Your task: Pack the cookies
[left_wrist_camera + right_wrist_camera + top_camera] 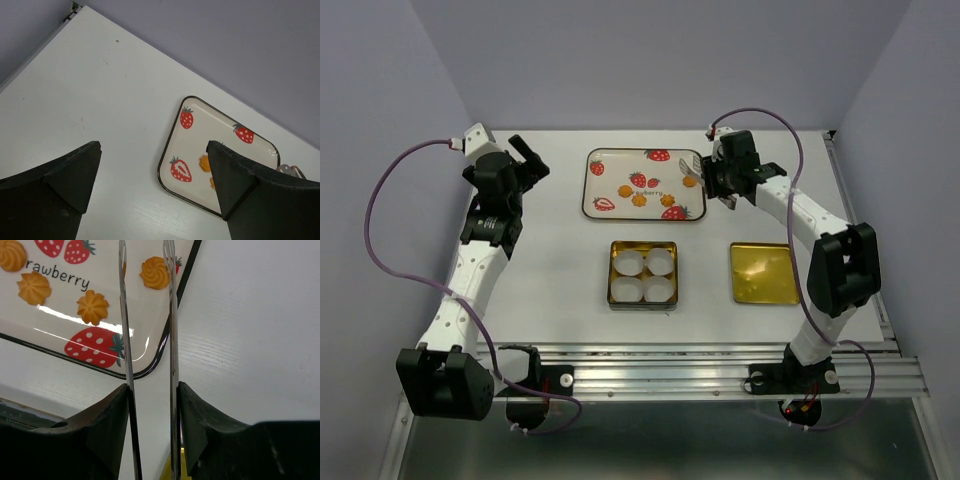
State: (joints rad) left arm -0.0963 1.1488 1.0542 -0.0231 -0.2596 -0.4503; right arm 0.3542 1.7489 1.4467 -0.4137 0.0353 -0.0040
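Several small orange-yellow cookies lie on a strawberry-printed tray at the back middle. In the right wrist view one cookie lies between the two arms of a pair of metal tongs, and others lie to the left. My right gripper is shut on the tongs at the tray's right edge; it also shows in the right wrist view. My left gripper is open and empty, left of the tray; in the left wrist view it is above the table, with a cookie partly behind its right finger.
A square gold tin with white paper cups in it stands in front of the tray. Its gold lid lies flat to the right, near my right arm. The back wall is close behind the tray.
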